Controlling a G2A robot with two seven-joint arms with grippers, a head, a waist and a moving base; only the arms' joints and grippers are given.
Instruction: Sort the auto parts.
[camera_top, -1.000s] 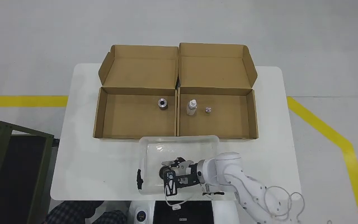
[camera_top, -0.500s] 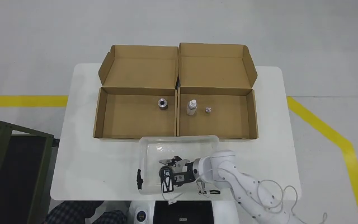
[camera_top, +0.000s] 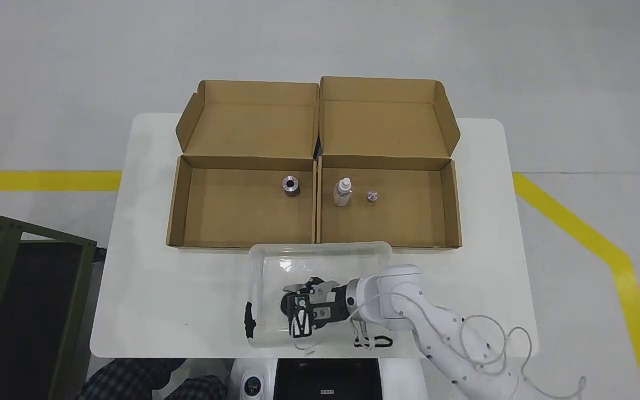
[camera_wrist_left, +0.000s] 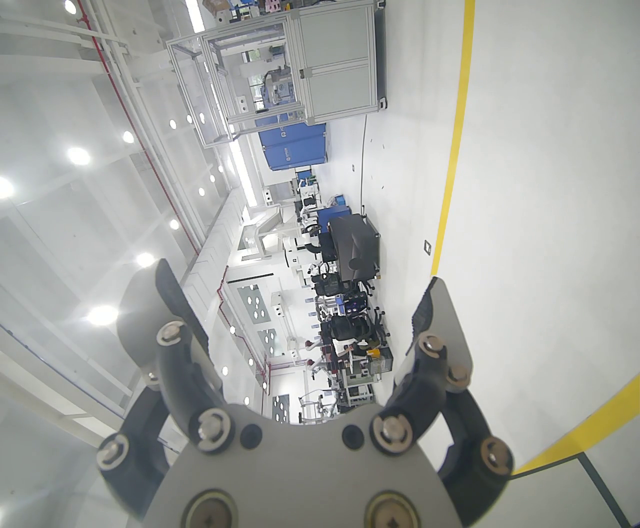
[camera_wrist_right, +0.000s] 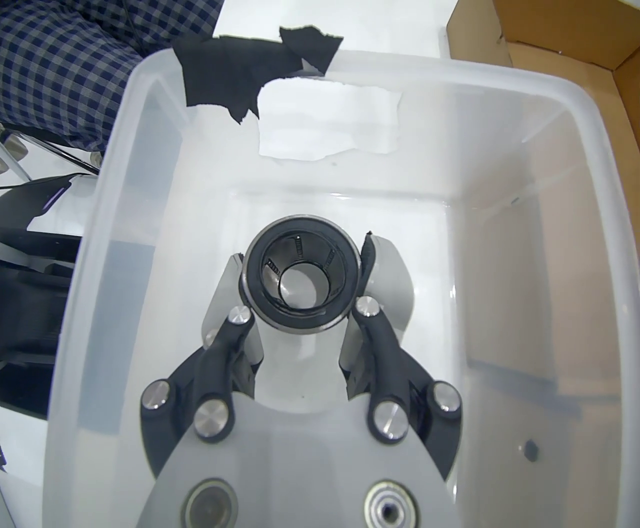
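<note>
Auto parts: three lie sorted in the cardboard boxes at the table's far edge. In the near-edge clear bin the right gripper clamps a bearing, seemingly the last; the left gripper spreads wide.

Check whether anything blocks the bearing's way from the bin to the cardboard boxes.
Only the clear bin: its far wall stands between the bearing, held in the right gripper, and the cardboard boxes. Above its rim, nothing visible intervenes.
</note>
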